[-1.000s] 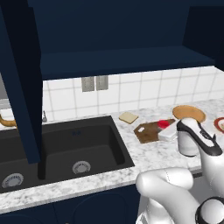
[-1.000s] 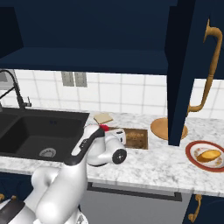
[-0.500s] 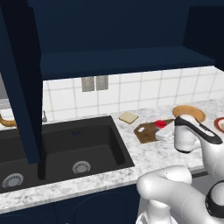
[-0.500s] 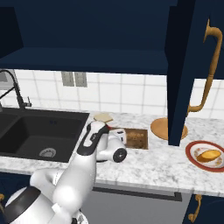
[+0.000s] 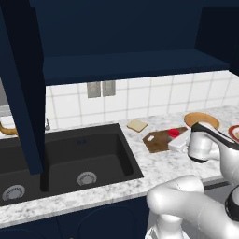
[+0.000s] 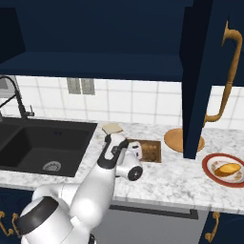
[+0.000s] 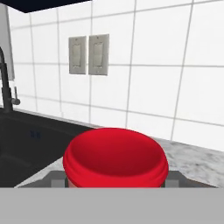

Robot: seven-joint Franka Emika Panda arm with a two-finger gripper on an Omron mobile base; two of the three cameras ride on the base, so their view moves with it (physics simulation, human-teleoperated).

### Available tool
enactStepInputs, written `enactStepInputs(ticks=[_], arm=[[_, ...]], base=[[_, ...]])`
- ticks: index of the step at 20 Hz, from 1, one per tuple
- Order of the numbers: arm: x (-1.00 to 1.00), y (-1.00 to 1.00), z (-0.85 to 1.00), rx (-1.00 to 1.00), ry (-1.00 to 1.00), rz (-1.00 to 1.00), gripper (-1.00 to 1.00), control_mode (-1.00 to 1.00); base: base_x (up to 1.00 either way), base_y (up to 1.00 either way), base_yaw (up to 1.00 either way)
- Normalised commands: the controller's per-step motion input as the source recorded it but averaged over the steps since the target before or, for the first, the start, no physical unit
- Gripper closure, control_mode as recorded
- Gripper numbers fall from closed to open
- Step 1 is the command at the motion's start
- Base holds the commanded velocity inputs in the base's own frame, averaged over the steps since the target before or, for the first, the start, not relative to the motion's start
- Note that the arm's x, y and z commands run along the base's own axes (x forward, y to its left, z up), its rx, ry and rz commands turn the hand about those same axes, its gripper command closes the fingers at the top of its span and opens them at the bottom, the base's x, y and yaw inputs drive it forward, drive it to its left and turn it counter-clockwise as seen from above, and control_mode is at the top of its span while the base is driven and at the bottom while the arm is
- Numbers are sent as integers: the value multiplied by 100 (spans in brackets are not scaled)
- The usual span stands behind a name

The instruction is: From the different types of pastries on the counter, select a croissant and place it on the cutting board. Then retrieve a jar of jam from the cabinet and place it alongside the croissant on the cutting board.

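My gripper [image 7: 115, 178] is shut on the jar of jam [image 7: 115, 158], with a dark fingertip on each side of its red lid. In the left base view the jar [image 5: 174, 133] sits at the right end of the dark brown cutting board [image 5: 156, 140], with the gripper [image 5: 176, 138] just to the right of it. I cannot tell whether the jar rests on the board. From the right, my arm covers the near left part of the cutting board [image 6: 150, 151]. The croissant is hidden. The navy cabinet door [image 6: 202, 71] stands open.
A tan bread slice [image 5: 137, 124] lies on the marbled counter [image 5: 154, 163] left of the board, beside the black sink [image 5: 70, 158]. A round tan plate [image 5: 201, 120] sits behind the board. At the right, a red-rimmed plate [image 6: 209, 166] holds an orange pastry [image 6: 228, 168].
My forearm has swung to the right and now hides the jar in the right base view. The jar has stayed at the board's end, still gripped.
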Motion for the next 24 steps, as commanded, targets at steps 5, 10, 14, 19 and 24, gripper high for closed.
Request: enactStepInputs(ticks=[5, 10, 14, 19, 24], arm=[[25, 0, -6, 0, 0, 0, 100, -100], [12, 0, -20, 0, 0, 0, 100, -100], [16, 0, -14, 0, 0, 0, 100, -100], [23, 0, -17, 0, 0, 0, 100, -100], [21, 0, -28, 0, 0, 0, 100, -100]], base=[[0, 0, 0], [0, 0, 0], [0, 0, 0], [0, 0, 0], [0, 0, 0]])
